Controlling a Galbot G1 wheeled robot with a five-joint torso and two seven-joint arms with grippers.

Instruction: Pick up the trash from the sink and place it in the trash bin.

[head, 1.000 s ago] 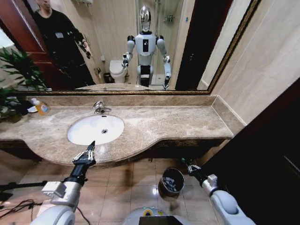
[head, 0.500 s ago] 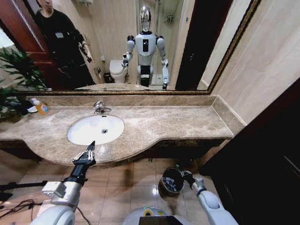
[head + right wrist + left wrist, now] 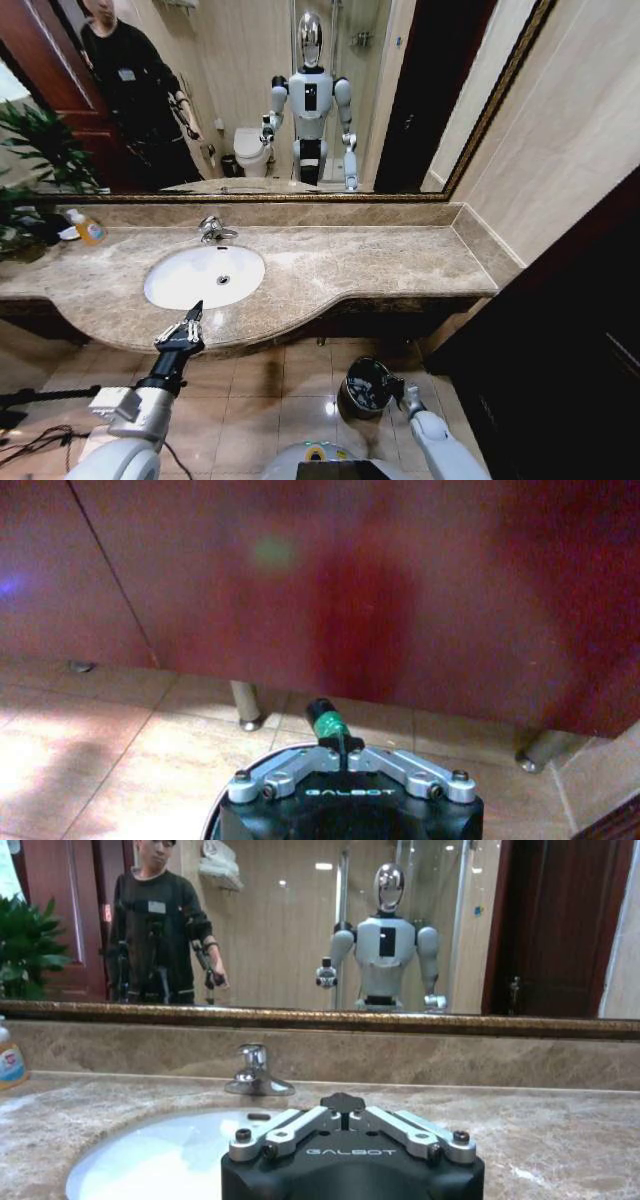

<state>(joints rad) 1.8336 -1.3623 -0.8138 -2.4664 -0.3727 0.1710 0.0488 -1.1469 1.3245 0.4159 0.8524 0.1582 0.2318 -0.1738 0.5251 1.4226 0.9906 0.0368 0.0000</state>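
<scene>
So our right arm is slung low, reaching down toward the floor with the right gripper point(image 3: 393, 385) right at the rim of the bin point(image 3: 366, 387), which stands on the tiles below the counter edge. In the right wrist view the fingers are pinched together on a tiny green tube point(image 3: 327, 724) that sticks out past the fingertips, so that bit of trash is in our grip, hanging above the floor tiles with the dark red cabinet front point(image 3: 330, 585) behind it. We can't tell from the head view whether the tube is over the bin's opening or just beside it.

Our left arm is raised in front of the counter point(image 3: 380, 262), forearm angled up and forward, with the left gripper point(image 3: 182, 328) at the counter's front edge, just short of the sink point(image 3: 204, 276). Its fingers are closed with nothing between them. From the left wrist view we're looking across the white basin toward the faucet point(image 3: 255, 1074).
</scene>
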